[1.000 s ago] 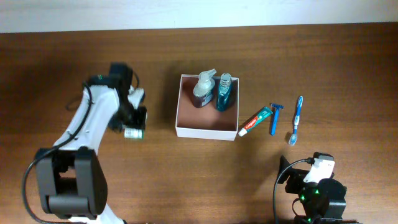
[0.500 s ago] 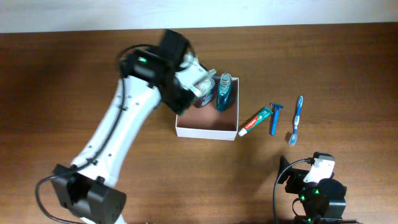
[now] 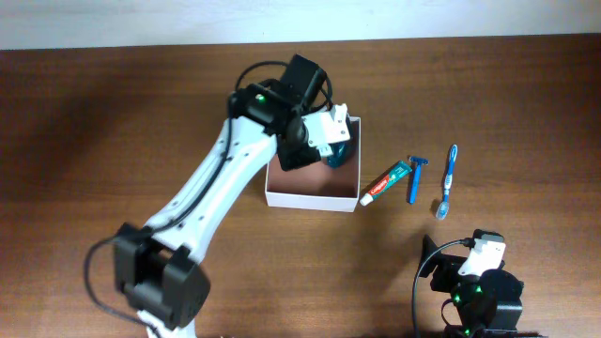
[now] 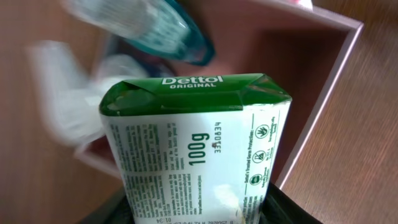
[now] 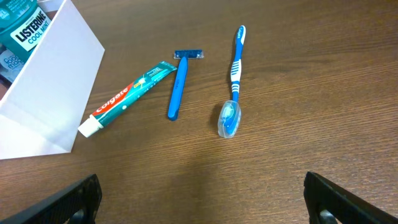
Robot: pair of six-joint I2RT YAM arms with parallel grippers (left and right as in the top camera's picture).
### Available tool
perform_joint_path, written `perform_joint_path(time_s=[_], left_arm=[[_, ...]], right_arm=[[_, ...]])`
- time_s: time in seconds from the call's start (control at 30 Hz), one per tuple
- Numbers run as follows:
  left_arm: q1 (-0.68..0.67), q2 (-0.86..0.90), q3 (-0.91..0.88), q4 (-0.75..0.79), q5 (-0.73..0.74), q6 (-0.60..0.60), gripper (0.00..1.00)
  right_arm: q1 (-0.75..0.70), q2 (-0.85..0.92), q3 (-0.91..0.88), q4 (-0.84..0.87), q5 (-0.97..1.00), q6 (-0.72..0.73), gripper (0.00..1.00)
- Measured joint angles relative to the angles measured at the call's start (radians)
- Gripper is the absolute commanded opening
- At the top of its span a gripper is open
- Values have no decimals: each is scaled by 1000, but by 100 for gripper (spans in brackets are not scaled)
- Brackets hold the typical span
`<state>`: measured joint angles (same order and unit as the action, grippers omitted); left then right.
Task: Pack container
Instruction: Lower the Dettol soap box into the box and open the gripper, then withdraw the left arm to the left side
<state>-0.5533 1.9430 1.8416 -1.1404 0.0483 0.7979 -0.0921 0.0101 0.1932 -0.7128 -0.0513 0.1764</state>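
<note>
Your left gripper (image 3: 331,130), jaws clamped on the soap packet (image 4: 199,143), hangs over the container (image 3: 310,200); your right gripper (image 5: 205,190) rests near right, jaws spread wide, empty.

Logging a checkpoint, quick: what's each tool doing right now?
Left tool: shut on the soap packet.
Right tool: open, empty.

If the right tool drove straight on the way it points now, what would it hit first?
Probably the bare table just short of the toothbrush, whose capped head lies nearest that line; the razor sits slightly left. Depth is unclear.
</note>
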Motion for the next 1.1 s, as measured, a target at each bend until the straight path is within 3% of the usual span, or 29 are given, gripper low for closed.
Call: perform_joint_path(time_s=[0.23, 0.3, 0.47, 0.5, 0.57, 0.9, 1.1], left_arm=[[0, 113, -12, -3, 0, 14, 23], [0, 128, -13, -3, 0, 15, 37], [0, 137, -13, 1, 0, 19, 61], [0, 137, -13, 0, -1, 18, 70], [0, 137, -13, -12, -3, 3, 99], [0, 131, 68, -119, -8, -44, 99], [4, 39, 157, -234, -62, -125, 99]], right_arm=[[0, 0, 0, 0, 0, 0, 99], [0, 0, 0, 0, 0, 0, 99], [0, 0, 0, 0, 0, 0, 98], [0, 0, 0, 0, 0, 0, 99], [0, 0, 0, 0, 0, 1, 99], [0, 0, 0, 0, 0, 0, 99], [0, 0, 0, 0, 0, 0, 99]])
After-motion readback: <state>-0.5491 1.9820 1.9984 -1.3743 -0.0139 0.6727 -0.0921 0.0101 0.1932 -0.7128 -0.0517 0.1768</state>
